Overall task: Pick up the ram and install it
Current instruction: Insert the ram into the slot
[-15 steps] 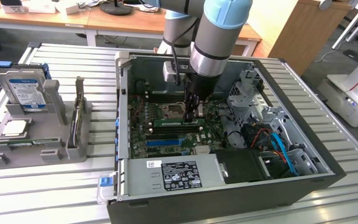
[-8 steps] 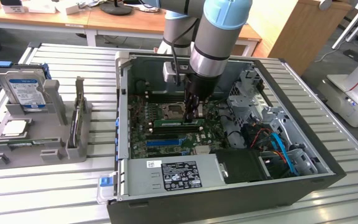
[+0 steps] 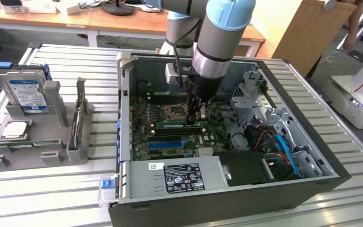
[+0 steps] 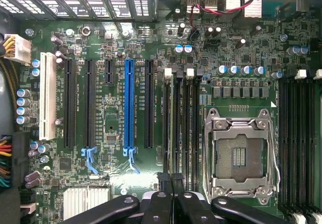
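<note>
The end effector (image 3: pixel 197 116) reaches down into the open computer case (image 3: pixel 232 201), which sits in the middle of the slatted surface (image 3: pixel 43 194). Its fingers are drawn narrow, tips together, right over the memory slots (image 4: pixel 181 123) beside the empty processor socket (image 4: pixel 240 156). The ram (image 3: pixel 180 125) stands on edge in one of these slots, near the middle of the motherboard (image 4: pixel 115 48), with the fingertips at its top edge. Whether they pinch it or only press on it cannot be told. A grey holder tray (image 3: pixel 17 161) with a hard drive (image 3: pixel 27 92) sits by the surface's edge on the exterior view's left.
</note>
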